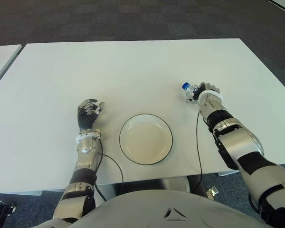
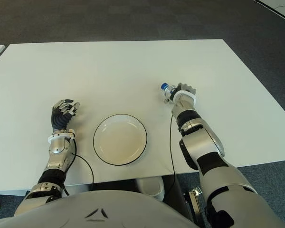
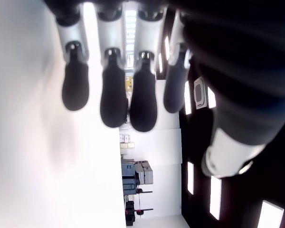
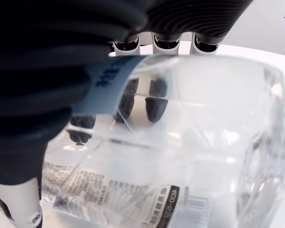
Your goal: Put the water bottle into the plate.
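The water bottle is in the right hand, out on the right side of the white worktop. It is a clear plastic bottle with a blue cap, and the cap end pokes out of the hand toward the robot's left and slightly away from it. The right wrist view shows the grip from close by: the dark fingers are curled round the transparent body, their tips visible through the plastic, with a pale blue label band and a strip of printed text on the bottle wall. Whether the bottle touches the worktop or is held just above it cannot be told.

The plate — round, white, with a thin dark rim — lies near the front edge of the worktop, between the two arms and well apart from the bottle, which is off to its right and farther from the robot. Nothing lies in it.

The left hand shows to the left of the plate, near it but not touching it. Its fingers are loosely extended side by side and hold nothing — the left wrist view shows bare worktop beside them and the room beyond. Dark cables run along both forearms over the worktop's front edge, and dark carpet surrounds the worktop.
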Controlling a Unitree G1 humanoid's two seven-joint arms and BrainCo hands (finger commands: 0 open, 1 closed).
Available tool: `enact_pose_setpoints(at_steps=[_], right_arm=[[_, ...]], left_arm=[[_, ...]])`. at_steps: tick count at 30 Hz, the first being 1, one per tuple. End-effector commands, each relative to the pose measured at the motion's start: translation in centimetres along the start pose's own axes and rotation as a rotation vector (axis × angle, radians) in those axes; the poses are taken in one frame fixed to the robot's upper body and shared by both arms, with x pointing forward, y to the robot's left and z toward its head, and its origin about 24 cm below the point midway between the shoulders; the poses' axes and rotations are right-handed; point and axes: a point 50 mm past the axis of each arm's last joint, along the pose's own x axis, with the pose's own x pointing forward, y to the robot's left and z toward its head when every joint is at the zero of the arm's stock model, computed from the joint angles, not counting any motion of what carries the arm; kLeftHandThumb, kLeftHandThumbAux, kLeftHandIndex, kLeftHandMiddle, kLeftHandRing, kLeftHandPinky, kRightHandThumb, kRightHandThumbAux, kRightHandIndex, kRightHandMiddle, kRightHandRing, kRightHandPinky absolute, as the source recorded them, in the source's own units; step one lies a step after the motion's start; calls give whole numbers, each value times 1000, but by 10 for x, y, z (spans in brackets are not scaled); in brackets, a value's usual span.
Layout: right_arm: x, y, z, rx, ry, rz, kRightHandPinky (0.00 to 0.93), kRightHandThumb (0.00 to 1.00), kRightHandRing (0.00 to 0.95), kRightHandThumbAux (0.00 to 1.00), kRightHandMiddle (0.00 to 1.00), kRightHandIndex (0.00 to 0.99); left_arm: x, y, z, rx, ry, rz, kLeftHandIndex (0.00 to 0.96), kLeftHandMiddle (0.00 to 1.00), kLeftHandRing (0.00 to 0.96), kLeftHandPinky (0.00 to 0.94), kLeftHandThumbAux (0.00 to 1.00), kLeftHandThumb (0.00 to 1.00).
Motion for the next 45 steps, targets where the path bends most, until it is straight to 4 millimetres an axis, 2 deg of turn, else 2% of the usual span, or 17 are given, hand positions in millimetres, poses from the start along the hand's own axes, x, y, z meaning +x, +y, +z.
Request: enact_pose_setpoints(at_steps=[1,17,29,33,41,45], right_arm=[[-12,63,-22,63,49,158,829,693,809,725,791,436],[-16,65,-19,367,-10,-22,825,701,814,725,803,438],[-20,61,-15,343,-110,-173,831,702,818,724,810,439],[-24,56,-7,371,-159,-256,835,702,821,723,815,440],[-48,31,19,533,-347,-424,833,703,819,722,814,440],[-75,13,30,623,-485,-501,834,704,826,722,821,439]], left_arm=[[-2,1,-4,-10,27,17,435,667,653,643,713,708],[-2,1,-4,1,21,14,436,673,655,642,713,708],[-3,2,-3,-3,8,8,435,673,654,641,714,708],[-3,2,-4,-5,19,11,435,674,656,645,714,708],[-2,2,-4,-13,26,20,435,672,655,642,713,708],[-2,1,-4,-19,19,15,435,669,652,636,713,708]])
